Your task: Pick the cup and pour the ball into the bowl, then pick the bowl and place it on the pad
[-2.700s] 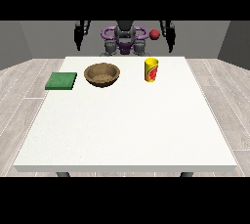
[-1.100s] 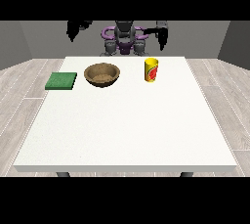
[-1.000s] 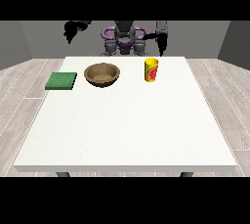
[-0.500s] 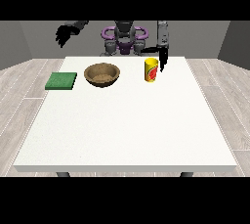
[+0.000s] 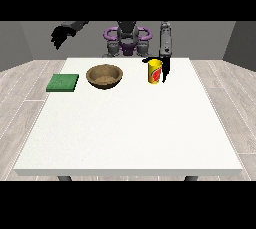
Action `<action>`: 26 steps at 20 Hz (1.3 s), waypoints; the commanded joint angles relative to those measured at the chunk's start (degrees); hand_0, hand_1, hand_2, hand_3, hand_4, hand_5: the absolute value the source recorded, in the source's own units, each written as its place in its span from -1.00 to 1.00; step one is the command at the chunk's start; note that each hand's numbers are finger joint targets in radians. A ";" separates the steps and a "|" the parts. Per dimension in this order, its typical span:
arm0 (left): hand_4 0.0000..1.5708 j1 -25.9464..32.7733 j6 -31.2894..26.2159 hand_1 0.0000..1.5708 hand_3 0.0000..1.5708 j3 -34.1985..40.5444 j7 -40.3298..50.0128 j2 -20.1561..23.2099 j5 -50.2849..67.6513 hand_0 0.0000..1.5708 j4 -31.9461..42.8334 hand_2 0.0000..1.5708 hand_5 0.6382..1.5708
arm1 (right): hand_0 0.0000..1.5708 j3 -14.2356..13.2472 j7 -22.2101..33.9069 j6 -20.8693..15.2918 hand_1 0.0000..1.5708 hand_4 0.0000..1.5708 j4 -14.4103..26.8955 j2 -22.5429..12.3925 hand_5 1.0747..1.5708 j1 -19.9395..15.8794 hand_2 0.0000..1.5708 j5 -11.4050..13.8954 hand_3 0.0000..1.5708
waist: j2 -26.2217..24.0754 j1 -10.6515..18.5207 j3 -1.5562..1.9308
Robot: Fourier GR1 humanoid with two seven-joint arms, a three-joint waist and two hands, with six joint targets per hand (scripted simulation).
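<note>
A yellow cup with a red mark stands upright on the white table, right of centre at the back. The hand at the view's right has come down right beside the cup, its dark fingers along the cup's right side; whether they close round it cannot be told. A brown bowl sits left of the cup, and a green pad lies further left. The hand at the view's left is raised high beyond the table's back left corner, fingers loosely spread. No ball is visible.
The robot's torso with purple hip rings stands behind the table's far edge. A wide stretch of white table surface lies between the objects and the near edge.
The arm at the view's right moved down from beside the hips until its hand reached the cup's right side. The hand at the view's left rose and moved outward. Cup, bowl and pad stayed put.
</note>
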 commanded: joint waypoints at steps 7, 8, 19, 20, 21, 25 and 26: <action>0.69 -5.07 10.53 0.59 1.00 3.05 -11.58 2.16 -4.71 0.59 13.32 1.00 0.83 | -1.00 -3.02 2.10 5.35 -1.00 -0.18 -2.03 -4.52 0.99 -2.69 -1.00 -6.49 -0.80 | 5.46 -5.47 -0.04; 0.70 -3.59 12.43 0.61 1.00 1.74 -11.59 0.28 -6.01 0.61 14.04 1.00 0.81 | -1.00 -2.80 2.69 5.93 -1.00 -0.18 -2.68 -5.14 0.99 -1.25 -1.00 -5.99 -0.91 | 3.56 -5.90 -0.04; 0.80 -8.13 25.69 0.64 1.00 -10.43 6.60 -1.56 -20.84 0.64 10.55 1.00 0.78 | -1.00 -8.59 5.08 7.87 -1.00 -0.20 11.12 -9.77 0.97 -1.59 -1.00 -8.79 -0.60 | -9.58 -0.29 0.14; 0.78 -11.19 26.46 0.65 1.00 -11.94 9.98 -0.27 -23.29 0.65 9.96 1.00 0.82 | -1.00 -7.68 4.93 6.19 -1.00 -0.19 12.40 -8.83 0.97 -1.88 -1.00 -6.89 -0.65 | -9.73 1.20 0.18; 0.78 -12.81 29.09 0.67 1.00 -13.49 13.20 0.43 -26.58 0.67 10.97 1.00 0.85 | -1.00 -7.82 6.46 7.37 -1.00 -0.19 12.34 -9.99 0.97 -2.17 -1.00 -7.99 -0.62 | -11.24 -0.31 0.26; 0.85 -14.33 35.15 0.74 1.00 -22.11 21.33 3.15 -41.11 0.74 16.03 1.00 0.91 | -1.00 -7.08 3.57 8.83 -1.00 -0.16 14.53 -8.72 0.97 0.18 -1.00 -6.67 -0.75 | -12.10 -0.80 0.48; 0.85 -16.29 35.11 0.73 1.00 -22.70 23.60 5.56 -43.63 0.73 17.62 1.00 0.92 | -1.00 -8.50 5.10 9.34 -1.00 -0.15 14.65 -10.54 0.96 -1.93 -1.00 -8.70 -0.81 | -11.69 -1.36 0.39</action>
